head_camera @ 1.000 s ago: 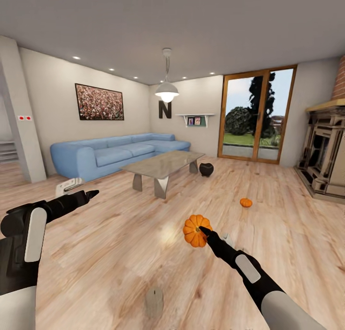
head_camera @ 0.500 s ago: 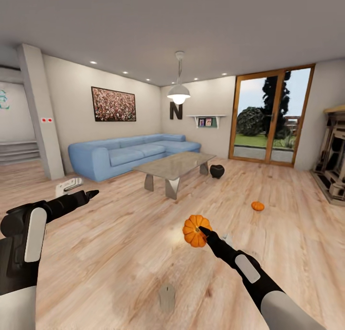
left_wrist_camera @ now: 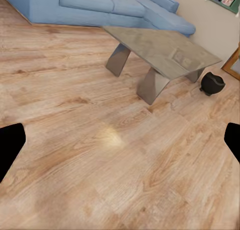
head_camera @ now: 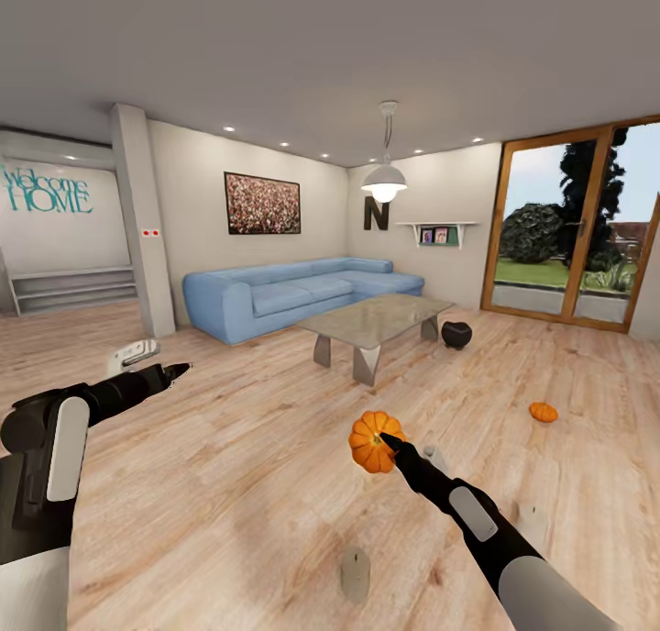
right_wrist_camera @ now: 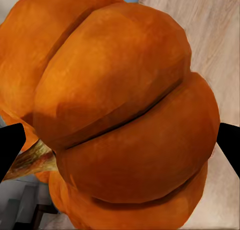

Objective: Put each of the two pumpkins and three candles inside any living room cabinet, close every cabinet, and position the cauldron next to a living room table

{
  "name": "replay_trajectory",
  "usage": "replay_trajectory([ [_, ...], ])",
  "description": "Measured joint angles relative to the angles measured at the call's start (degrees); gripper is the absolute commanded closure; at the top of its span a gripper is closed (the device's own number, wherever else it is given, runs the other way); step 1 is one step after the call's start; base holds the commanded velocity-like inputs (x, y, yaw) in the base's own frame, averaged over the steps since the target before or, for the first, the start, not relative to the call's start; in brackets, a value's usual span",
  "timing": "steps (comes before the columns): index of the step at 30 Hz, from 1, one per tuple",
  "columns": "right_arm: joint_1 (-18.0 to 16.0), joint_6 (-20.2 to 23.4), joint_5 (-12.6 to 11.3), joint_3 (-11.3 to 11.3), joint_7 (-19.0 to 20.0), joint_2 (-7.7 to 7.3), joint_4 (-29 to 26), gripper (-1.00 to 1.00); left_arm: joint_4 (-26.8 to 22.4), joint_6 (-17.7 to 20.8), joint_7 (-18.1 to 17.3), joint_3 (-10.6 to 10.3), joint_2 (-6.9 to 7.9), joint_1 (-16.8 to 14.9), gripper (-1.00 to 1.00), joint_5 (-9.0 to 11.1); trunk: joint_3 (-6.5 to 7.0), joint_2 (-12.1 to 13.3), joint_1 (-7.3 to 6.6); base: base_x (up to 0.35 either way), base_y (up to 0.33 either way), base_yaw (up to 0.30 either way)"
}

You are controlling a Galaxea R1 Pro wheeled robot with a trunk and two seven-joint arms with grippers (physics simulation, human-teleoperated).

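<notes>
My right gripper (head_camera: 383, 441) is shut on an orange pumpkin (head_camera: 369, 441), held above the wood floor; in the right wrist view the pumpkin (right_wrist_camera: 125, 115) sits between the black fingertips (right_wrist_camera: 10, 150). A second pumpkin (head_camera: 543, 412) lies on the floor to the right. A pale candle (head_camera: 355, 573) stands on the floor near me, and another candle (head_camera: 532, 524) is at the right. The black cauldron (head_camera: 456, 334) sits by the table (head_camera: 376, 317). My left gripper (head_camera: 165, 361) hangs open and empty at the left. The cabinet is out of view.
A blue corner sofa (head_camera: 293, 292) stands behind the table against the wall. Glass patio doors (head_camera: 568, 246) are at the right. A white pillar (head_camera: 142, 218) and a hallway lie at the left. The left wrist view looks over the floor toward the table (left_wrist_camera: 160, 49) and cauldron (left_wrist_camera: 212, 83).
The camera has turned left, so the whole room has slid right and the fireplace has left the view. Both arms keep their pose, with the pumpkin still held.
</notes>
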Motion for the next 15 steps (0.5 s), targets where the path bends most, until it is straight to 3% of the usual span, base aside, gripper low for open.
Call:
replay_trajectory([
  [15,-0.03,0.03,0.01,1.7,-0.04,0.01,0.01,1.0,0.0,0.0,0.0,0.0,0.0,0.0,-1.0,0.02,2.69,6.02,-3.3,-0.001,0.066,0.283],
])
